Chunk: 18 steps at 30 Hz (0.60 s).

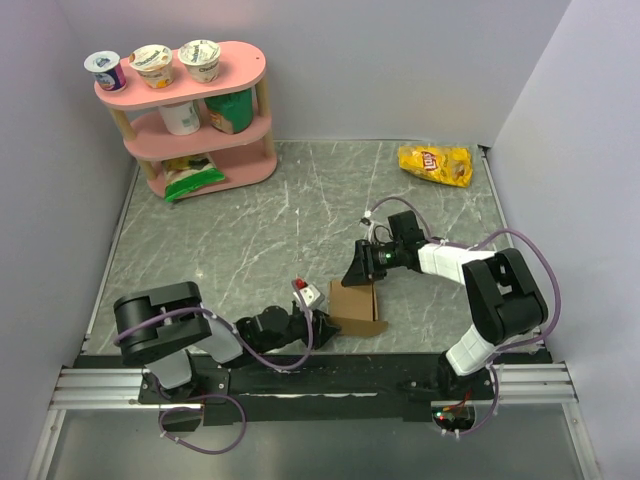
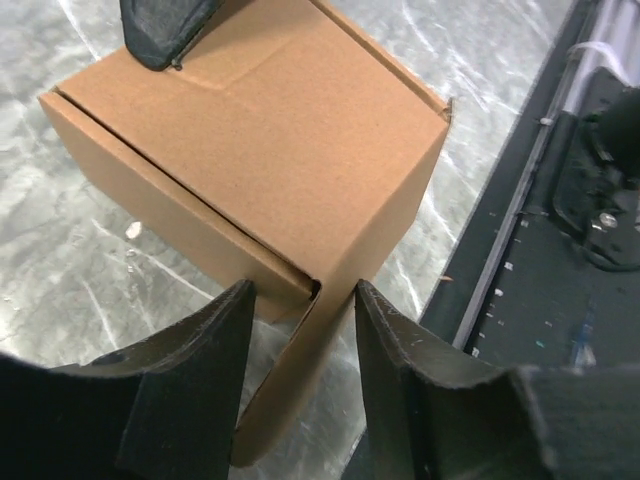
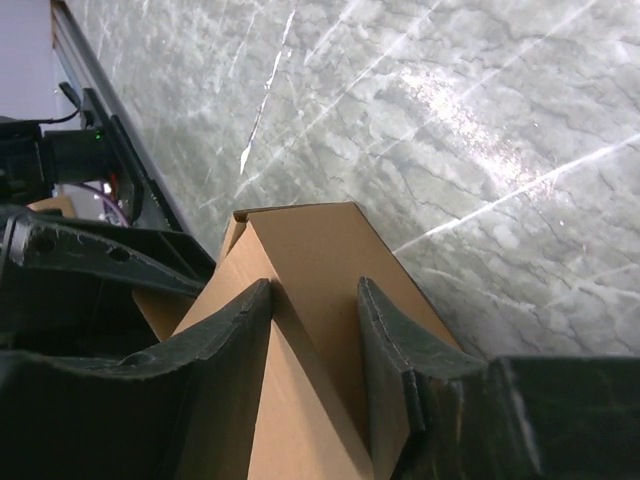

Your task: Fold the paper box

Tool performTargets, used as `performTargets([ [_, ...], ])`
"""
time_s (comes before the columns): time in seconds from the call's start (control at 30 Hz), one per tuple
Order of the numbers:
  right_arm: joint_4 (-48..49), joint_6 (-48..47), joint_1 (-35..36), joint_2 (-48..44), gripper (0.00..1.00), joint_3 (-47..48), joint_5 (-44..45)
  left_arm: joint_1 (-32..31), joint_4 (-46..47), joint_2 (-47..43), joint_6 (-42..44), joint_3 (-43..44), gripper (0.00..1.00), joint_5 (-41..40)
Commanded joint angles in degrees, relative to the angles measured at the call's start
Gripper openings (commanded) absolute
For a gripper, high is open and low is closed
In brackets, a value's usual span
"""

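Cardboard front and centre: the paper box (image 1: 355, 305) stood almost formed, wedged between the two grippers. The left gripper (image 2: 300, 295) straddled the corner nearest it, with a side flap running down between its fingers. The right gripper (image 3: 315, 290) sat astride the box's upper edge on the opposite side. Pinched or merely bracketing? I could not tell for either. Closing stage, I'd judge: next, tuck that loose flap flush while the other arm braces. The left wrist view showed the open seam; overhead, a flap still stuck out.

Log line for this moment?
small brown cardboard box: almost formed | left pincer: straddles its near corner | right pincer: straddles its far edge | grip: unclear
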Motion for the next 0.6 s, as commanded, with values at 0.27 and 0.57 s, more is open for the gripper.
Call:
performTargets([
  [0.27, -8.2, -1.8, 1.6, 3.0, 0.45, -0.6, -3.5, -7.8, 2.6, 5.0, 7.1, 2.8, 0.48, -26.2],
  [0.57, -9.6, -1.9, 1.6, -5.6, 0.74, -2.2, 0.2, -7.8, -1.2, -6.5, 4.4, -1.9, 0.50, -22.4],
])
